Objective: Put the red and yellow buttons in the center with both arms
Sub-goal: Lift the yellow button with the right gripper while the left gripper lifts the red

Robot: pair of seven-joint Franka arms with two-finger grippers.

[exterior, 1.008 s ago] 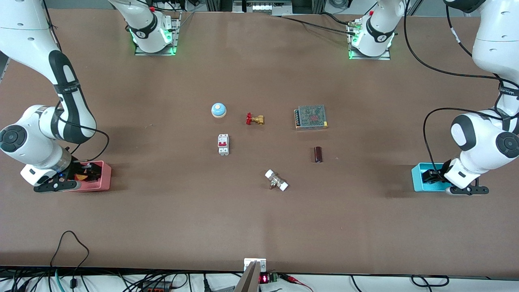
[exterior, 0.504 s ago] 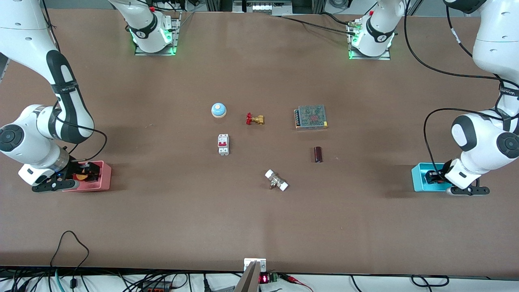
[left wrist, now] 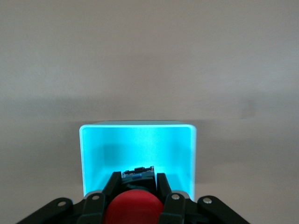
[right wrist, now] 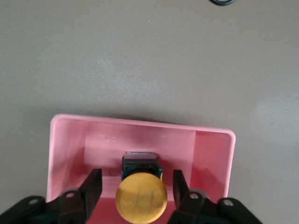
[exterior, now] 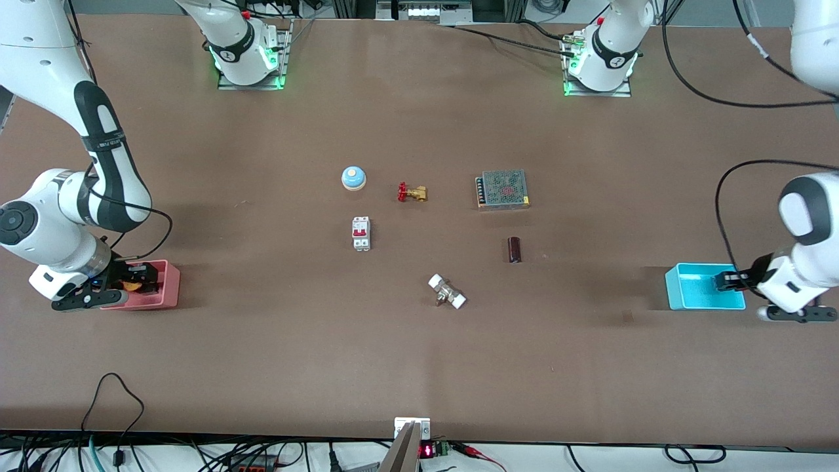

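Two round-capped buttons: left pincer (left wrist: 136, 186) clamps the red button (left wrist: 134, 207), right pincer (right wrist: 136, 186) open around the yellow button (right wrist: 141, 196)

A robotics lab bench, set up for two-arm handling trials.

Two white jointed arms are standing bolted to metal plates with green lights glowing at their bases (exterior: 249, 62), and black cables are trailing along the edge of the brown worktop (exterior: 262, 367), where a small red digit display (exterior: 426, 451) is showing. Odd hardware is lying spread over the middle like test pieces: a circuit breaker (exterior: 361, 233), a meshed power supply (exterior: 503, 189), a brass valve (exterior: 412, 193), a dome bell (exterior: 353, 177). A pink bin (exterior: 160, 288) and a cyan bin (exterior: 695, 288) are sitting at the two ends.
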